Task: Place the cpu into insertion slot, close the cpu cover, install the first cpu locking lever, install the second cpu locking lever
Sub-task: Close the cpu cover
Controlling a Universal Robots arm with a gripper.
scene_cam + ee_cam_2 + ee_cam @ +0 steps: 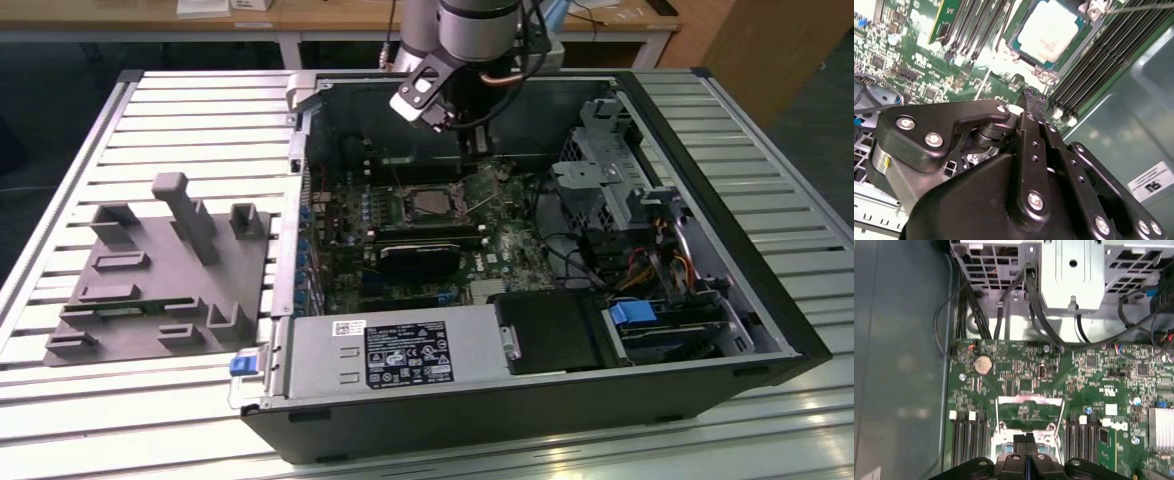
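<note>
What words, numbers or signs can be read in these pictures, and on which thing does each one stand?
Power supply label: black with white print and symbols, too small to read.
Small white sticker above it: too small to read.
White label on the case wall: dark marks, blurred, not readable.
Motherboard: white printed marks, too small to read.
No text can be quoted with certainty.

In the exterior view, the cpu (430, 204) sits in the insertion slot (400, 193). From it, the heatsink (418, 263) lies at six o'clock, the drive cage (607, 165) at three, and the fixture block (154, 275) at nine, outside the computer case (534, 420).
</note>
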